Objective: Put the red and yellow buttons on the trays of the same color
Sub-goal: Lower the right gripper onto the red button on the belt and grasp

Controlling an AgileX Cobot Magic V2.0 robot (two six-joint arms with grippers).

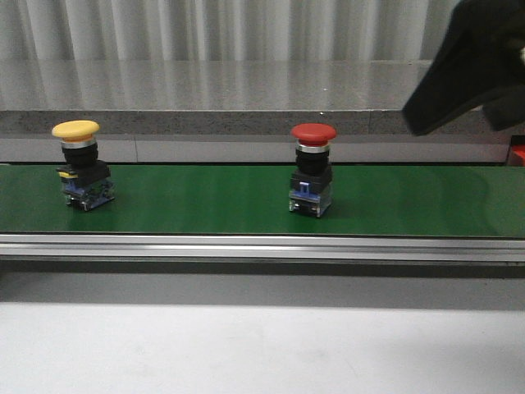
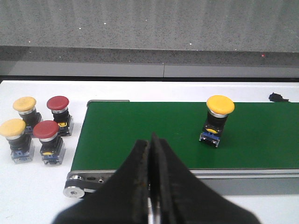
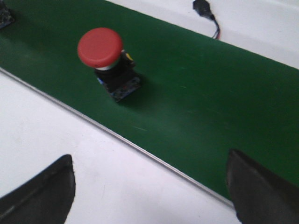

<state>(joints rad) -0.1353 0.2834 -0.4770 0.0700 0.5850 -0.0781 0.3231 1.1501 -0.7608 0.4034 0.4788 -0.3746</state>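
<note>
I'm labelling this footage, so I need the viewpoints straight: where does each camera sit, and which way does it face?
Front view: low, facing forward across the green belt; yellow button, red button; a dark arm part at upper right.
Left wrist view: above the belt's end; shut left tool, four buttons beside the belt.
Right wrist view: looking down; open right tool.
Shared: yellow button front and left wrist; red button front and right wrist.
</note>
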